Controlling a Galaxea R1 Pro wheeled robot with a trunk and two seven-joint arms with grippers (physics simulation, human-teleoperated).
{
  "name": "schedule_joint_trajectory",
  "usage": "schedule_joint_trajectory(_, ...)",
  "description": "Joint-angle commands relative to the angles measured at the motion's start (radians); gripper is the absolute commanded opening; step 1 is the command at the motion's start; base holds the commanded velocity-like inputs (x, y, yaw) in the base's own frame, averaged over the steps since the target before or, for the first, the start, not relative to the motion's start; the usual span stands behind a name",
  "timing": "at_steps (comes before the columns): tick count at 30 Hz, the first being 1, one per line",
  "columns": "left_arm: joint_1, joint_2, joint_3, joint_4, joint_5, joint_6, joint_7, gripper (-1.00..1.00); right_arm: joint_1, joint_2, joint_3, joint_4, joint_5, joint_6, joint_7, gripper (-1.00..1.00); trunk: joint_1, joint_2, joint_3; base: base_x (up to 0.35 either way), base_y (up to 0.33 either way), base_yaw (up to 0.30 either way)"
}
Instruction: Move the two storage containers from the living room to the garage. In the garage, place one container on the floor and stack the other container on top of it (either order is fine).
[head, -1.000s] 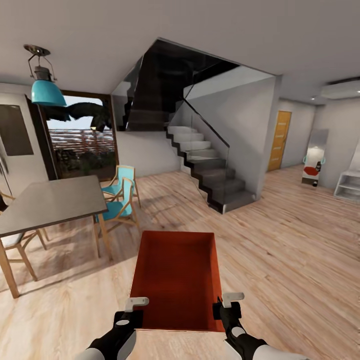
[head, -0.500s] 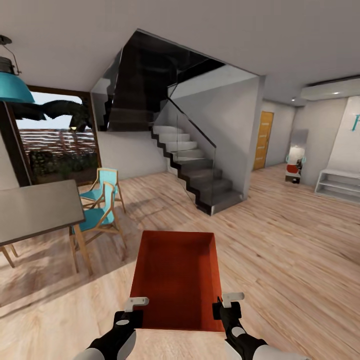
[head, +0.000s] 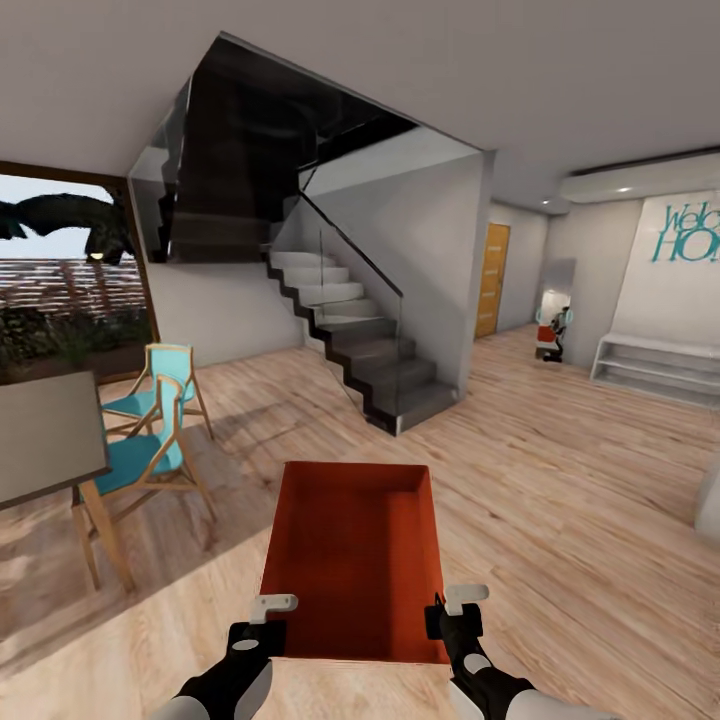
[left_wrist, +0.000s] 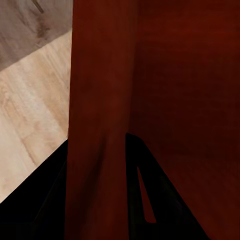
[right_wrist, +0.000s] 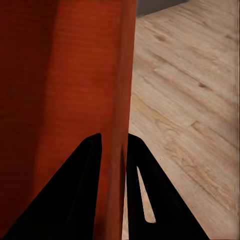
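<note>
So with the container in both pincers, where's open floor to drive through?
Widest bare wood floor lies right of the stairs, toward the orange door and white bench. Left is crowded: table and teal chairs. Both pincers grip the storage container.

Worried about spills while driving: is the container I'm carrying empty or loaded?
Empty. In the head view the storage container shows bare orange-red walls and bottom, held level between left tool and right tool.
</note>
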Motion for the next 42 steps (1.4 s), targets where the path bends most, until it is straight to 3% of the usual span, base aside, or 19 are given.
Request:
schedule_joint_trajectory(1,0.0,0.001,-0.007,0.004,0.018,0.001,0.012,-1.0,-0.002,0.0,-0.024,0.0,-0.022,-0.057,-0.013,-1.0,0.001,-0.001,-0.001,0.322,0.0,-0.287)
schedule_joint_trajectory(42,0.0,0.002,-0.008,0.004,0.018,0.001,0.012,-1.0,-0.002,0.0,-0.024,-0.001,-0.022,-0.057,-0.013,-1.0,0.001,-0.001,-0.001,0.322,0.0,-0.287)
